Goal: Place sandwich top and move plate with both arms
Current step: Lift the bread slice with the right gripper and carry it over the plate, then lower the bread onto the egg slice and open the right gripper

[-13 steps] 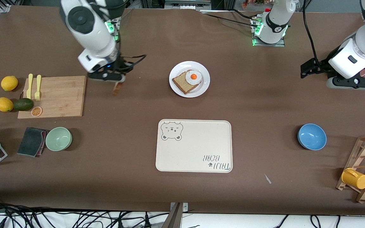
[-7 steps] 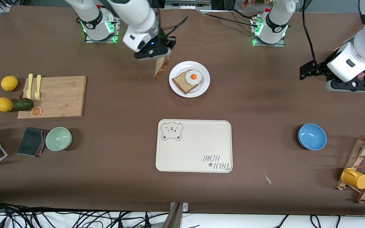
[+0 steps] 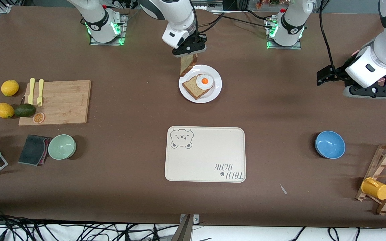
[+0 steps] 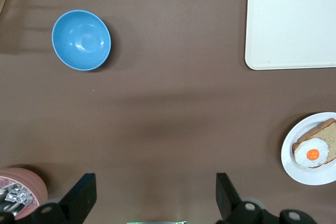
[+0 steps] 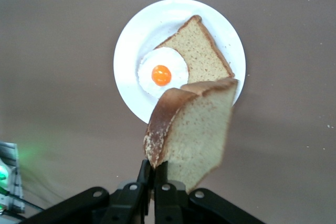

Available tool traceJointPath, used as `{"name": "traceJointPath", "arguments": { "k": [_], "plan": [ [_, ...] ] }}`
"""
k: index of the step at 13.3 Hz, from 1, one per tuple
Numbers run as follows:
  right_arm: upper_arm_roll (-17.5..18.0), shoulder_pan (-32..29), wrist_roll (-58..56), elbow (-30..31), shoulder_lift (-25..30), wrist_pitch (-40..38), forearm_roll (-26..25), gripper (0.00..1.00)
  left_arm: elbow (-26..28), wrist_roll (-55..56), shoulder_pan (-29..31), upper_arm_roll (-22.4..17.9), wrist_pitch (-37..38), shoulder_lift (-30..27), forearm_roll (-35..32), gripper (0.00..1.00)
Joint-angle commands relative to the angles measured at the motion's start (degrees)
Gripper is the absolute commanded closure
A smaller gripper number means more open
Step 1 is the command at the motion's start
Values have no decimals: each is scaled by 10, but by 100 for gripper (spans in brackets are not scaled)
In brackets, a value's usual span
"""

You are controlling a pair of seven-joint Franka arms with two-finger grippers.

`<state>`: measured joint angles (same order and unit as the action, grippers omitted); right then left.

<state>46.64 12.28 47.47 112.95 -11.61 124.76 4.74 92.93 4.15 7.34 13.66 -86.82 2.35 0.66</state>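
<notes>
**Operator:** Report the right gripper.

**Technician:** The right gripper is up in the air over the edge of the plate that faces the robot bases. Its jaws are clamped on the sandwich top, which hangs downward on edge, gripped at one crust. In the right wrist view the fingers pinch the slice at its lower crust, and the slice partly overlaps the plate beneath it.

**Operator:** Plate contents?

**Technician:** One bread slice lies flat on the plate, with a fried egg on it — yolk up. The hanging sandwich top does not touch either of them.

**Operator:** Left gripper?

**Technician:** The left gripper waits over bare table at the left arm's end, well apart from the plate. The left wrist view shows its fingers spread wide — released, holding nothing. The blue bowl sits nearer to the front camera than the table area under that gripper.

**Operator:** Tray position?

**Technician:** The bear-print tray lies flat, nearer to the front camera than the plate, and carries nothing. The cutting board with two yellow utensils sits toward the right arm's end; the green bowl lies nearer to the front camera than the board.
</notes>
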Motion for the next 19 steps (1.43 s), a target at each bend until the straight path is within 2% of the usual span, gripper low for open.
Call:
{"name": "traceJointPath", "arguments": {
  "k": [1,4,6,19],
  "plan": [
    [-9,15,40,-1,-28,21,-53,100,-10,-1,2,1,0,5,6,0],
    [-25,49,113,-13,-97,55,-154,100,-11,-2,2,1,1,4,5,0],
    [-32,55,152,-20,-125,72,-192,100,-11,-1,1,1,1,5,5,0],
    [-33,74,192,-55,-142,72,-191,100,-10,2,2,1,2,5,6,0]
  ]
}}
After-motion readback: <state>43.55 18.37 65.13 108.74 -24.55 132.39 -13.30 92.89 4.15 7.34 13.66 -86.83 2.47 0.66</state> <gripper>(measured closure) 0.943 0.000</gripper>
